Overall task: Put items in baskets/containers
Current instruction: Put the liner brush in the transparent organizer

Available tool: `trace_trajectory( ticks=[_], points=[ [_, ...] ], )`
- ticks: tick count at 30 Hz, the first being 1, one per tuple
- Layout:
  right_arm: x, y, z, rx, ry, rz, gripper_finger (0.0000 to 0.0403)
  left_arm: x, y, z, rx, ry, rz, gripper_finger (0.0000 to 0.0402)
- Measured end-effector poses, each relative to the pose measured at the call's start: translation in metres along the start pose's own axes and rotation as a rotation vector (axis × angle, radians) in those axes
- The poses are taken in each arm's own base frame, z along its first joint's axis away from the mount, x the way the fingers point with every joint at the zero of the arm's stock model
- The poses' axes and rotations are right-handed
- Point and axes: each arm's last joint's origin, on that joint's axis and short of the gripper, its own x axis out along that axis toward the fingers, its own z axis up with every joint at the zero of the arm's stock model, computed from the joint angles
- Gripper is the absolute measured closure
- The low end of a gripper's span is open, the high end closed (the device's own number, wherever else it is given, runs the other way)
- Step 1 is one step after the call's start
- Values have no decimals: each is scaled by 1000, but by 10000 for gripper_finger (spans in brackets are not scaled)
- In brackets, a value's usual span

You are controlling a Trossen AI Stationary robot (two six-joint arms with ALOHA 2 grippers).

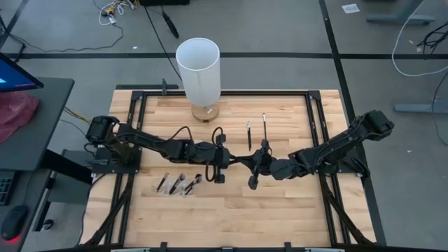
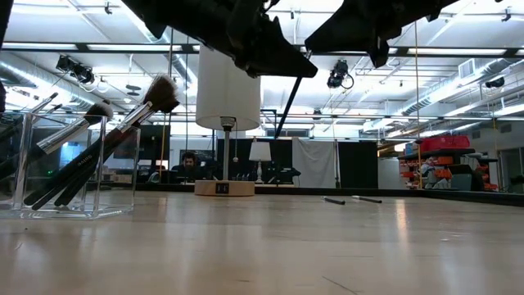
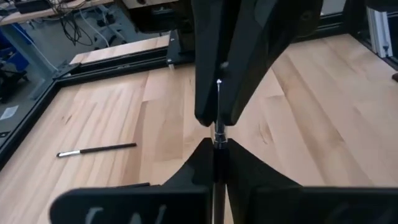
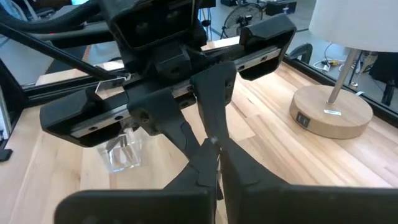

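Above the table's middle, both end effectors, left (image 1: 222, 168) and right (image 1: 256, 168), pinch one light, stiff, slippery brush (image 3: 219, 134), best gripped mid-handle.

Even, bright light falls on my table (image 1: 231, 210) from overhead, and the wood shows only faint, soft shadows under my arms. From table height, ceiling strip lights (image 2: 458, 78) glare in rows and throw a pale sheen across the boards, while my arms hang above as black silhouettes with no detail. Near boards there are blurred. At my wrists, my own fingers (image 3: 205, 168) loom dark and soft-edged; the wood beyond stays sharp, warm, and evenly lit.
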Motion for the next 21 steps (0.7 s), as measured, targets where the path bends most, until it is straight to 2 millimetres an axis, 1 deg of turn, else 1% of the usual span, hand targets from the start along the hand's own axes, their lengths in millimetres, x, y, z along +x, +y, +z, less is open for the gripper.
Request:
trace_trajectory(
  ticks=[3,6,9,12,16,19,21],
  points=[
    [0,0,0,-11,1,8,397,-1,-6,1,9,-1,2,383],
    [-1,2,0,-24,5,28,384,-3,-12,1,14,8,21,383],
    [-4,4,2,-9,-6,42,359,-9,-17,4,22,17,27,383],
    [-14,5,9,9,-37,50,327,-20,-18,7,8,46,32,383],
    [-30,10,16,-20,-88,47,287,-48,-18,21,-28,65,70,383],
    [-43,15,18,-41,-126,9,265,-78,-20,31,-76,82,101,383],
    [-48,19,16,-51,-137,-14,255,-101,-24,37,-118,80,118,383]
  ],
)
